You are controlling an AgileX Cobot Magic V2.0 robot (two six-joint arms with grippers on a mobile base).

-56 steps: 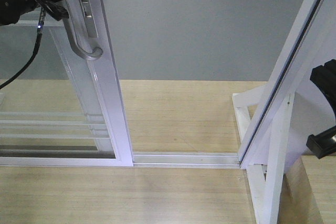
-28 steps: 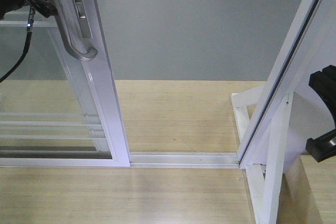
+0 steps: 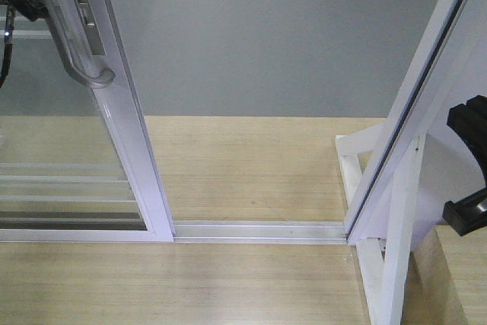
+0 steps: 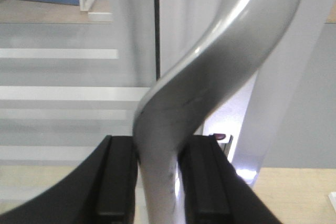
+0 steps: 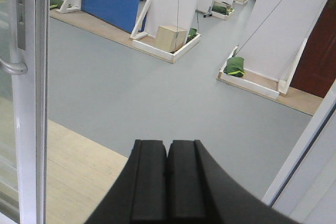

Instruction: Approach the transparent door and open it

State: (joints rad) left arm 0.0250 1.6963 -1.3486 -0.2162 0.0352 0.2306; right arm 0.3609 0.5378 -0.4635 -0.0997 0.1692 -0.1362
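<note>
Left gripper (image 4: 160, 182) clamped on the curved grey handle (image 4: 220, 61), one of the pads (image 4: 118, 182) on each side of its lower shank; right gripper (image 5: 168, 182) closed on nothing, fingers touching. Transparent door (image 3: 68, 135) stands at 9 o'clock in the front view, on the floor track (image 3: 259, 230), with a wide gap between its stile and the slanted white jamb (image 3: 411, 127) at 3 o'clock.

Judged handling: rigid, fairly heavy framed glass, fragile to knocks. The smooth metal handle may slip, so hold the shank and pull along the track.

Only the left wrist view shows pad contact; the front and right wrist views show the opening.
</note>
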